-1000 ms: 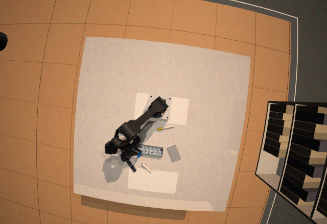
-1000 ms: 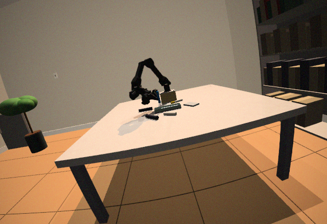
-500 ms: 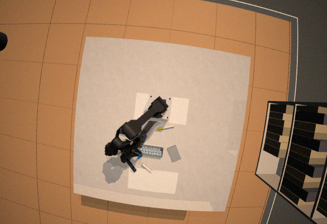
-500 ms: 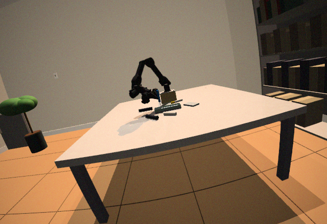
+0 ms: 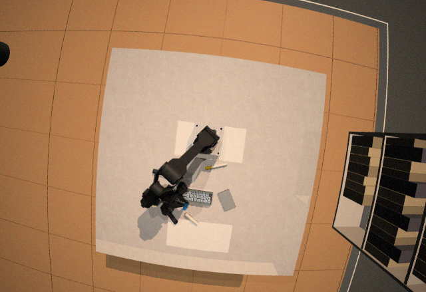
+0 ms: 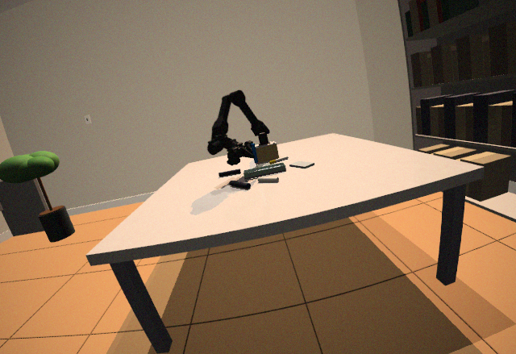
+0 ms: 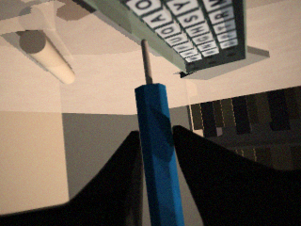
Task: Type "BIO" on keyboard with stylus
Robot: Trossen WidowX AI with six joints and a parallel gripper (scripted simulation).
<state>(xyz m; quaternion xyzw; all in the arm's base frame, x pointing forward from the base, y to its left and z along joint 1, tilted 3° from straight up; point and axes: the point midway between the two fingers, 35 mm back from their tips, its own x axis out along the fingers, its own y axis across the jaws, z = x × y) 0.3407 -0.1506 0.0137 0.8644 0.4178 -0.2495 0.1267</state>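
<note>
- The gripper (image 7: pixel 155 155) was clenched on the blue stylus (image 7: pixel 156 141).
- Its thin tip (image 7: pixel 147 61) seemed to sit at the keyboard (image 7: pixel 198 33) edge, off the keys.
- Doing this step well meant centring over the key, then pressing straight down, grip firm.

Keyboard (image 7: pixel 188 28) keycaps: O, A, Y, S, H legible.
</note>
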